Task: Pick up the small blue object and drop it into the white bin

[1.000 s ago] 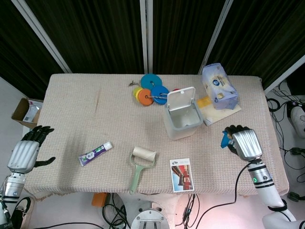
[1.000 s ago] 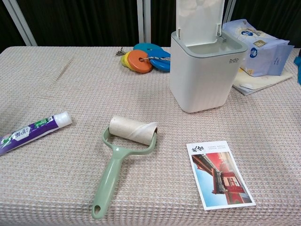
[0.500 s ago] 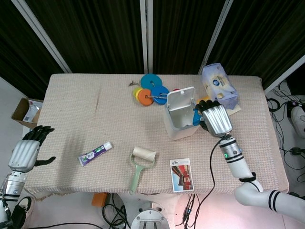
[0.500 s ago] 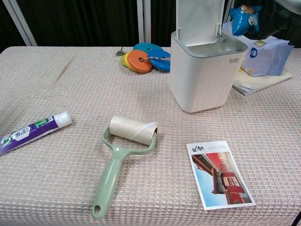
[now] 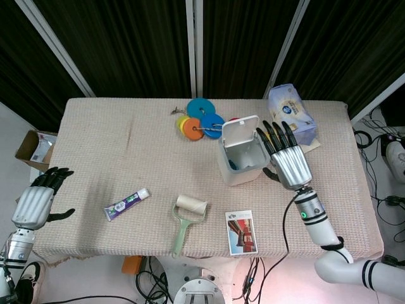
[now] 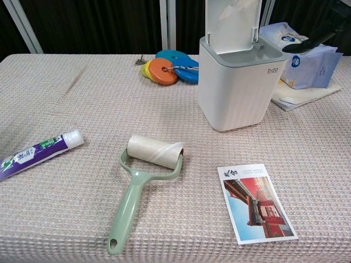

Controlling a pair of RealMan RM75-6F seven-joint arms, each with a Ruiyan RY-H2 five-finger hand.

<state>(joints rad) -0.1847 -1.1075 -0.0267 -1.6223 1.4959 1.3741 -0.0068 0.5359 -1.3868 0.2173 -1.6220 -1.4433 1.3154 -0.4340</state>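
The white bin (image 5: 242, 159) stands right of the table's middle with its lid up. A bit of the small blue object (image 5: 235, 166) shows inside it, low at the left. My right hand (image 5: 288, 158) hovers just right of the bin, fingers spread and holding nothing. In the chest view the bin (image 6: 239, 87) hides its contents, and only dark fingers (image 6: 319, 39) of the right hand reach in at the top right. My left hand (image 5: 35, 202) hangs off the table's left front corner, empty, fingers apart.
A lint roller (image 5: 185, 221), a toothpaste tube (image 5: 126, 204) and a picture card (image 5: 242, 232) lie along the front. Coloured discs (image 5: 199, 118) sit behind the bin. A blue-white tissue pack (image 5: 290, 114) and a yellow cloth (image 5: 278, 140) lie at the back right.
The right hand carried the blue object from the right front over to the bin, then spread its fingers; the object now lies in the bin. The left hand has not moved.
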